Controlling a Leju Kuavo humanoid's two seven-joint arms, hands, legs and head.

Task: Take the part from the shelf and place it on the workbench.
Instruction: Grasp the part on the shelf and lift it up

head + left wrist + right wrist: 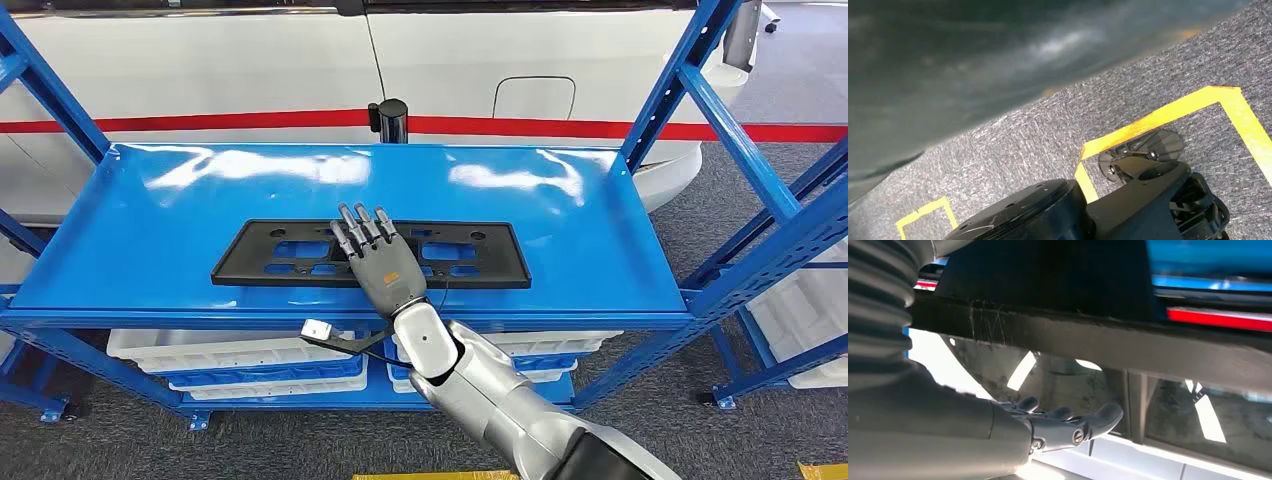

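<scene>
Nearest to us in the head view, our silver right arm comes up from below and reaches forward over the front edge of the blue metal shelf. A small white-tipped camera bracket sticks out beside the wrist, just in front of the shelf's front lip.

Our right hand lies palm down on the flat black plastic part with rectangular cut-outs, near the middle of its length. The fingers are stretched forward and slightly apart, lying across the part rather than wrapped around it. From the right wrist view we see the grey fingers extended over the upper side of the part, but we cannot tell whether the thumb presses against the underside, so we cannot say whether the hand grips the part or merely rests on it.

The part lies flat on the top level of the shelf, lengthwise along it, closer to the front lip than to the back edge.

Below the top level, white plastic trays sit on a lower level of the shelf.

The left wrist view looks down on grey carpeted floor marked with yellow tape lines.

Beyond the shelf's back edge stands a short black post, and behind it a white vehicle body with a red stripe and a fuel-flap outline.
</scene>
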